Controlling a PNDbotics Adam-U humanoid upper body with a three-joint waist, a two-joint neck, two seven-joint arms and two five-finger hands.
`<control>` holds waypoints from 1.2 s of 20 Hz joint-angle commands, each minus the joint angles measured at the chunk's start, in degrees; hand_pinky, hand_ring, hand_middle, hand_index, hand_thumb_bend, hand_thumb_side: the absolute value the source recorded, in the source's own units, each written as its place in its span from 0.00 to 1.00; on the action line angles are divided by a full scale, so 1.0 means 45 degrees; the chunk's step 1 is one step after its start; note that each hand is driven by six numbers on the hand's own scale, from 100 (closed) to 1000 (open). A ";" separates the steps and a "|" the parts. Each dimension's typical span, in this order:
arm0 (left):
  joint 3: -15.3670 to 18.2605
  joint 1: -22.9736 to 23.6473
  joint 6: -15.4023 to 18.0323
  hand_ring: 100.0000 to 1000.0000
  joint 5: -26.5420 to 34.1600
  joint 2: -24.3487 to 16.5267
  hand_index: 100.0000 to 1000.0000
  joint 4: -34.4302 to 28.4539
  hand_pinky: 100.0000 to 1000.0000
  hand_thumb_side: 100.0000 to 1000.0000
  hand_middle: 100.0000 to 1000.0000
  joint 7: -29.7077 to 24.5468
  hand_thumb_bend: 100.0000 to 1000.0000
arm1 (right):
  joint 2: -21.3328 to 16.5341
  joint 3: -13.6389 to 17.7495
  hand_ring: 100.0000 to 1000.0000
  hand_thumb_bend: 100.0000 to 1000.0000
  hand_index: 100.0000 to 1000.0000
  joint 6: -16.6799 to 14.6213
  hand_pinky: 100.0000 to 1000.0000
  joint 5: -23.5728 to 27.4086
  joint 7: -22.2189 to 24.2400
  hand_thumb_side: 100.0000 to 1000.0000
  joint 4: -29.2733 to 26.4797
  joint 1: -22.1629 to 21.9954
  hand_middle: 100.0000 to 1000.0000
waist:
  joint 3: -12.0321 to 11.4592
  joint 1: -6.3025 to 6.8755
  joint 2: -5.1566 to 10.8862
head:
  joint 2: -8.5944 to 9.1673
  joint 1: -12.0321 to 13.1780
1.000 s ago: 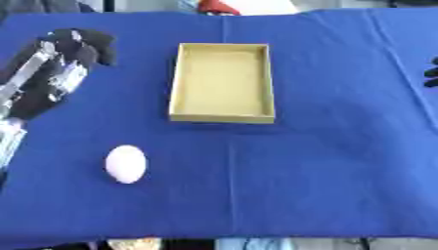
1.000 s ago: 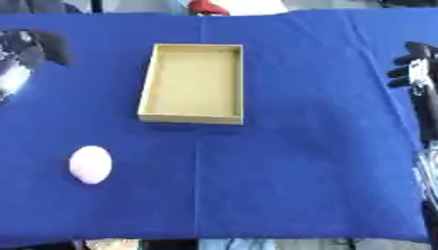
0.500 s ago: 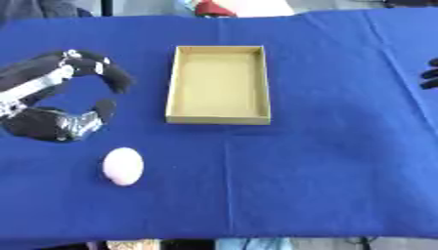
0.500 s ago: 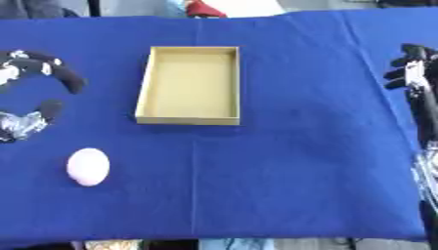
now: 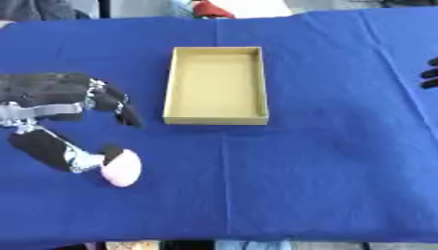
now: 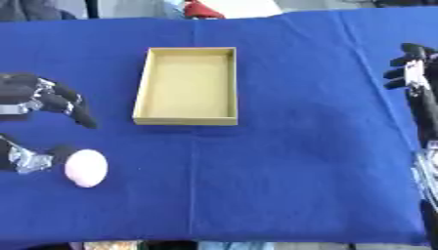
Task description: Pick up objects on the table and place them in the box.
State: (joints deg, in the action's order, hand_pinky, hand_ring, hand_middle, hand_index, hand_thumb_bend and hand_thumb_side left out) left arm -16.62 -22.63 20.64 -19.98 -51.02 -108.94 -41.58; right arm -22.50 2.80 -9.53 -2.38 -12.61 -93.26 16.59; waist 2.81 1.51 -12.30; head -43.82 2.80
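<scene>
Round and pale pink, the ball (image 5: 121, 167) lies on the blue tablecloth (image 5: 325, 161) near its front left, well apart from the open cardboard box (image 5: 216, 85) at the middle. The left hand (image 5: 64, 117) reaches in from the left with fingers (image 5: 120, 105) and thumb spread apart; the thumb tip touches the ball's left side, while the fingers hang above it, not closed round it. The right hand (image 6: 409, 68) rests at the right edge, fingers relaxed, holding nothing.
</scene>
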 commanded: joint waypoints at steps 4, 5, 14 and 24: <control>-0.0362 -0.0182 0.0348 0.59 -0.1112 0.0087 0.78 0.0847 0.66 0.38 0.59 -0.0316 0.00 | -0.0333 0.0030 0.51 0.00 0.76 -0.0030 0.46 -0.0048 0.0051 0.77 -0.0165 0.0102 0.53 | 0.0039 0.0001 0.0220 | -0.0067 -0.0054; -0.0397 -0.0199 0.0406 0.59 -0.1272 0.0142 0.78 0.0954 0.66 0.37 0.59 -0.0287 0.00 | -0.0330 0.0028 0.51 0.00 0.76 -0.0030 0.46 -0.0043 0.0049 0.77 -0.0164 0.0101 0.53 | 0.0039 0.0000 0.0219 | -0.0067 -0.0056; -0.0720 -0.0197 0.0923 0.60 -0.2497 0.0442 0.79 0.1432 0.67 0.36 0.60 0.0040 0.02 | -0.0320 0.0023 0.51 0.00 0.75 -0.0029 0.46 -0.0047 0.0049 0.77 -0.0155 0.0103 0.53 | 0.0060 0.0004 0.0210 | -0.0067 -0.0065; -0.0581 -0.0171 0.1516 0.61 -0.3180 0.0325 0.80 0.1493 0.68 0.33 0.62 -0.1304 0.10 | -0.0324 0.0026 0.51 0.00 0.75 -0.0026 0.46 -0.0055 0.0041 0.77 -0.0126 0.0089 0.53 | 0.0047 0.0027 0.0224 | -0.0067 -0.0074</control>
State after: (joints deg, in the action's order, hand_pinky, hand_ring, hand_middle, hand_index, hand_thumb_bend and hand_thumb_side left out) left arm -20.21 -22.71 21.89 -33.73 -47.91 -101.78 -41.51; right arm -22.50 2.79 -9.54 -2.38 -12.59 -93.24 16.59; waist 3.08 1.66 -12.30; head -43.82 2.55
